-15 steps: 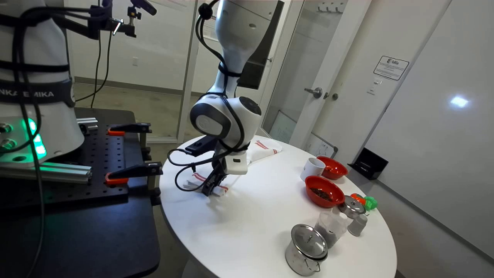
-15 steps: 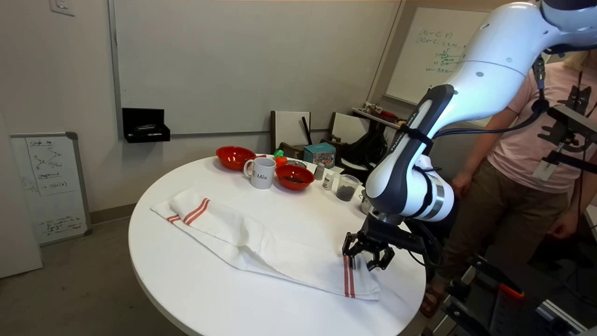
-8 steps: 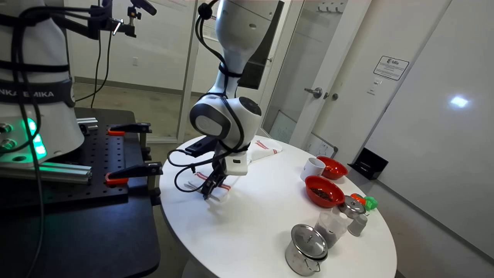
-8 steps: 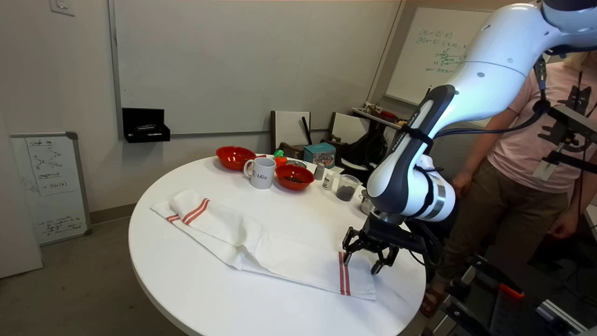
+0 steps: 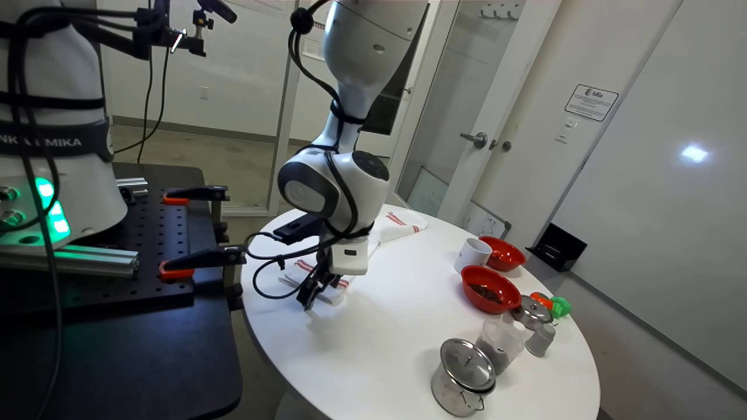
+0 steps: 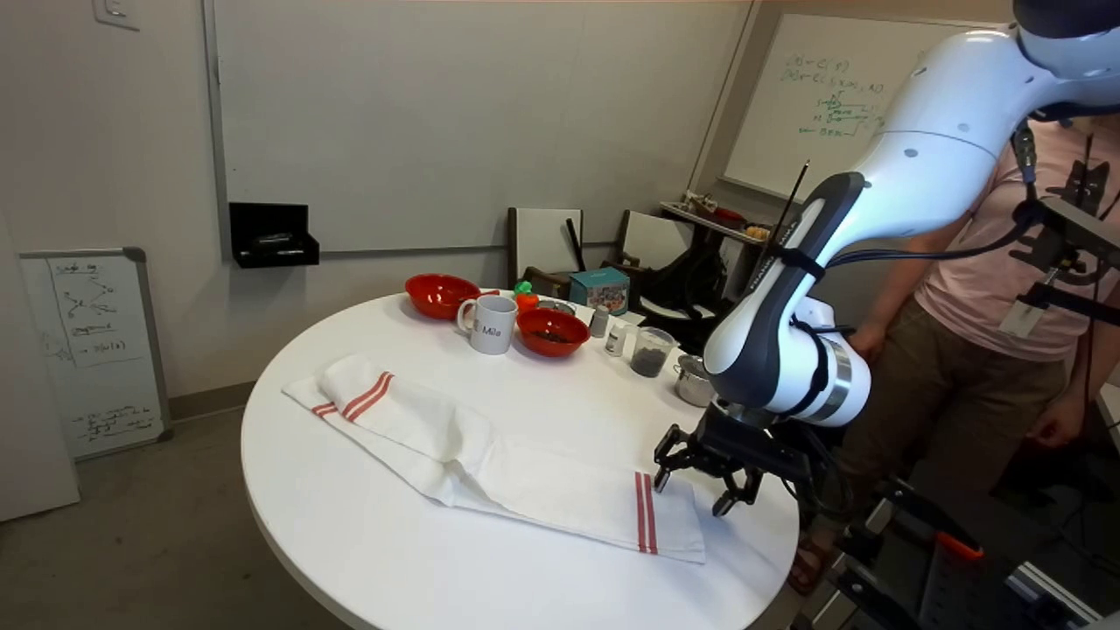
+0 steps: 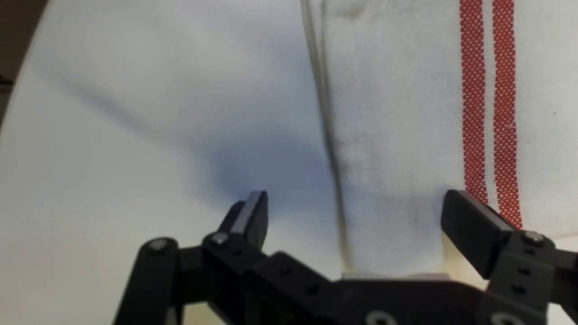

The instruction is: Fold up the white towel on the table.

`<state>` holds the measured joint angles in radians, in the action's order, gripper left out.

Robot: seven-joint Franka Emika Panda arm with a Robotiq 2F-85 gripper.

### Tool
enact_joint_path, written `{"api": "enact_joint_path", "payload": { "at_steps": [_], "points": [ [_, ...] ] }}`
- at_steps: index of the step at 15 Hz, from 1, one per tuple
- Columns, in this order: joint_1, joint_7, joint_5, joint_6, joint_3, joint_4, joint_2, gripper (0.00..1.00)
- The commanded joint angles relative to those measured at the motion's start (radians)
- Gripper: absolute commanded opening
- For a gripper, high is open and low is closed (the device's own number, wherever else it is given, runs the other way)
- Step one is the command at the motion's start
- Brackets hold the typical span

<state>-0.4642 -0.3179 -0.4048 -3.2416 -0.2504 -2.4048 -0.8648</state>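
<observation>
The white towel [image 6: 542, 490] lies as a long, layered strip across the table [image 6: 350, 525], with paired red stripes near both ends and a crease midway. In an exterior view the arm hides much of the towel [image 5: 402, 226]. My gripper [image 6: 691, 494] stands at the towel's striped near end, open, with nothing pinched. In the wrist view the gripper [image 7: 356, 210] straddles the short edge of the towel [image 7: 397, 113]. One finger [image 7: 257, 216] is over bare table, the opposite finger [image 7: 472, 230] over cloth beside the stripes. Whether the fingertips touch the cloth I cannot tell.
Along the far side stand a mug [image 6: 490, 324], two red bowls [image 6: 553, 332] [image 6: 440, 295], a clear cup [image 6: 651, 352] and a lidded steel pot [image 5: 464, 376]. The table's rim is close to the gripper. A person [image 6: 989, 306] stands behind the arm.
The jaws have spread wider. My gripper has shifted off the stripes toward the towel's short edge and the table rim. The towel's near end moved slightly, then stayed still.
</observation>
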Motion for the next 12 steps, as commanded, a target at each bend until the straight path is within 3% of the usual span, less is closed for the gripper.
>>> {"api": "enact_joint_path", "payload": {
  "at_steps": [1,2,11,12],
  "points": [
    [-0.013,-0.024,0.002,-0.032,-0.008,-0.021,-0.004,0.92],
    [-0.007,-0.024,0.004,-0.026,-0.006,-0.018,-0.001,0.73],
    [0.069,-0.036,0.003,0.011,0.028,0.005,0.022,0.05],
    [0.069,-0.038,0.002,0.019,0.027,0.007,0.026,0.0]
  ]
}}
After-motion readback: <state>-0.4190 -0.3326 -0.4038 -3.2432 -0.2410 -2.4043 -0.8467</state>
